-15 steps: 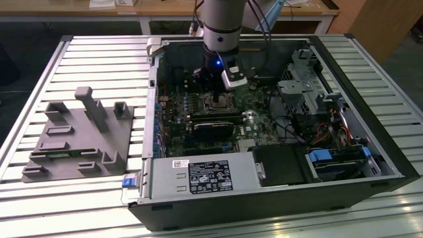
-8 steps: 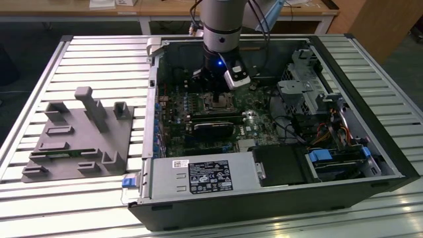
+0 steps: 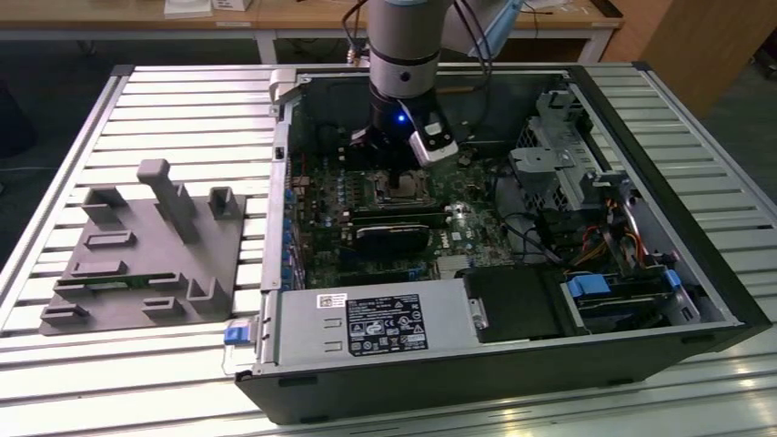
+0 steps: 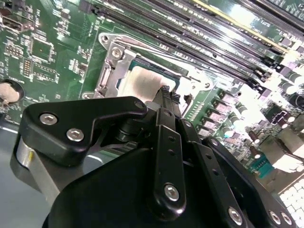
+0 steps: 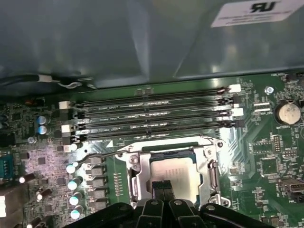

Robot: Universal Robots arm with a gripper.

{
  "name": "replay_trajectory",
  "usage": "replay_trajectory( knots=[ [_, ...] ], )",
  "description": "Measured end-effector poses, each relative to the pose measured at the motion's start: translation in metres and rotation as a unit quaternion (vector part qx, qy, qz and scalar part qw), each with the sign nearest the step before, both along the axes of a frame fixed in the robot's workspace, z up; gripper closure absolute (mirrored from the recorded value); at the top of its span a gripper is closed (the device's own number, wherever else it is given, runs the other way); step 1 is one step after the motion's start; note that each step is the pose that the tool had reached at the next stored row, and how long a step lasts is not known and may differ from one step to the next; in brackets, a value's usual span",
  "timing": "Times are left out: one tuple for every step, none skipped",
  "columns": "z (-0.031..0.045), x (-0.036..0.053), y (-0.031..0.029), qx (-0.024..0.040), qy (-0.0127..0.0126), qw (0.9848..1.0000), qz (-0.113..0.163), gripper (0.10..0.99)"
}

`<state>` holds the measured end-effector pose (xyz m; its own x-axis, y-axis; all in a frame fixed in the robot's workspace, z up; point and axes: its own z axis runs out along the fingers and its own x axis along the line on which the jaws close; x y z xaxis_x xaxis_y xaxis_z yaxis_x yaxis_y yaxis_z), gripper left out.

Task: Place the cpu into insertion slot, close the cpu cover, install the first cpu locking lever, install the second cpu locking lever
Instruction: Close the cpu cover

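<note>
The cpu (image 5: 178, 170) (image 4: 141, 80) lies flat in the socket on the green motherboard, its greyish top showing through the open middle of the cpu cover (image 5: 209, 167) (image 4: 110, 71). The silvery cover lies down around it. My gripper (image 5: 164, 186) (image 4: 167, 93) (image 3: 391, 175) hangs right over the socket with its black fingertips shut together, at or just above the chip's near edge, and nothing between them. A thin wire locking lever (image 5: 102, 156) runs along one side of the socket. I cannot tell whether it is latched.
Long memory slots (image 5: 152, 114) run beside the socket, with the case wall (image 5: 142, 42) behind them. Capacitors (image 5: 73, 183) and a coin battery (image 5: 286, 113) stand on the board. A black fan card (image 3: 391, 238), the power supply (image 3: 364, 323) and a grey fixture (image 3: 146, 255) lie around.
</note>
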<state>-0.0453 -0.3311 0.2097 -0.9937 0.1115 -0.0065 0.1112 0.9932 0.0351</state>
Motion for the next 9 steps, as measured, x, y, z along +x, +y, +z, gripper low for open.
replay_trajectory(
  knots=[
    [-0.0001, -0.0013, -0.0004, 0.0009, 0.0000, 1.0000, 0.001, 0.980],
    [-0.0004, -0.0025, -0.0008, 0.0016, 0.0000, 1.0000, 0.003, 0.980],
    [-0.0006, -0.0036, -0.0012, 0.0025, -0.0001, 1.0000, 0.004, 0.980],
    [-0.0009, -0.0049, -0.0015, 0.0038, -0.0001, 1.0000, 0.006, 0.980],
    [-0.0013, -0.0058, -0.0016, 0.0064, -0.0001, 0.9999, 0.008, 0.980],
    [-0.0017, -0.0063, -0.0017, 0.0103, -0.0002, 0.9999, 0.011, 0.980],
    [-0.0019, -0.0068, -0.0018, 0.0137, -0.0002, 0.9998, 0.013, 0.980],
    [-0.0021, -0.0073, -0.0021, 0.0161, -0.0001, 0.9997, 0.016, 0.980],
    [-0.0024, -0.0079, -0.0024, 0.0182, -0.0001, 0.9997, 0.018, 0.980]
  ],
)
